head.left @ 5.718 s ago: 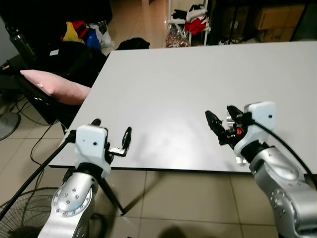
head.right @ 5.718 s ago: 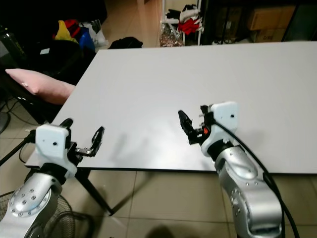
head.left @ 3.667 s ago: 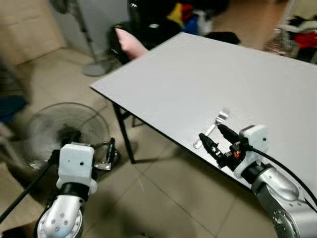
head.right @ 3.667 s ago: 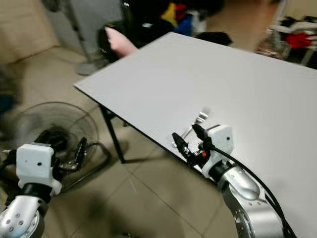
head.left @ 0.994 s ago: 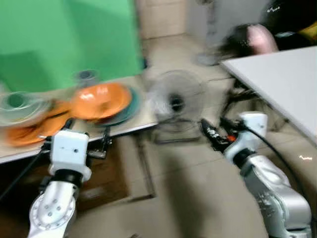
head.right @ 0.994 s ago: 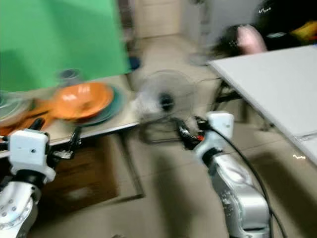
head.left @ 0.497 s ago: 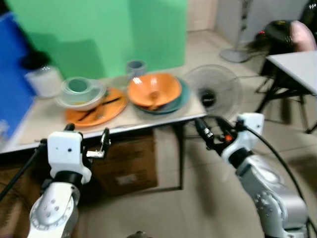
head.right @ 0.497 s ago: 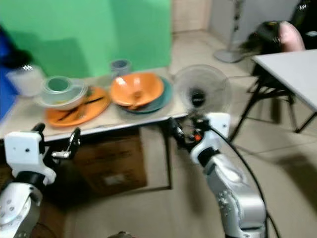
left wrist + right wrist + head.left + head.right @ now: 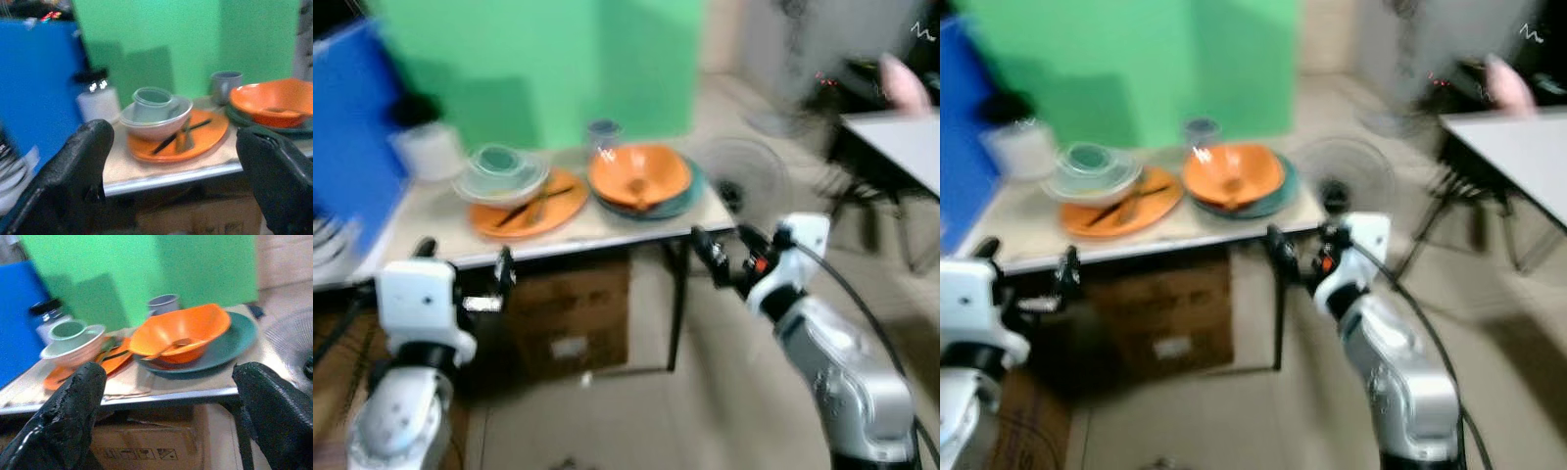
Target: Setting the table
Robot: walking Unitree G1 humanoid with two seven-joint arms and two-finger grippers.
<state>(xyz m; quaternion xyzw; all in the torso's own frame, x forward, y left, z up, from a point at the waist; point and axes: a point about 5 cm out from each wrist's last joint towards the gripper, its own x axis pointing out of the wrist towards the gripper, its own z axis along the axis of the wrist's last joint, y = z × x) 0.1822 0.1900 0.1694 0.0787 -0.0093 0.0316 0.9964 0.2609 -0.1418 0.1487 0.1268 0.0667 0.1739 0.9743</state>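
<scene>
Standing against a green backdrop point(image 9: 558, 69), a low desk point(image 9: 421, 230) is seen carrying the tableware. An orange bowl point(image 9: 178, 330) with a spoon point(image 9: 168, 346) lying in it is set on a teal plate point(image 9: 230, 345) toward the robot's right end of the desk. An orange plate point(image 9: 195, 139) is placed beside it, toward the robot's left, with dark utensils point(image 9: 178, 134) laid across it and a pale bowl point(image 9: 156, 120) resting on its far edge; a green cup point(image 9: 149, 100) is nested inside that bowl. A grey cup point(image 9: 163, 303) is seen behind the orange bowl, and a white jar with a dark lid point(image 9: 98, 95) stands near the blue panel point(image 9: 39, 83). A cardboard box point(image 9: 568, 313) is stored under the desk.

The left end effector point(image 9: 460, 284) is held in front of the desk edge with its fingers spread apart and nothing between them. The right end effector point(image 9: 724, 259) is raised near the desk's right corner, likewise spread and empty. A floor fan point(image 9: 739, 176) and the corner of a white table point(image 9: 1518, 147) are seen to the right. The head views are blurred.
</scene>
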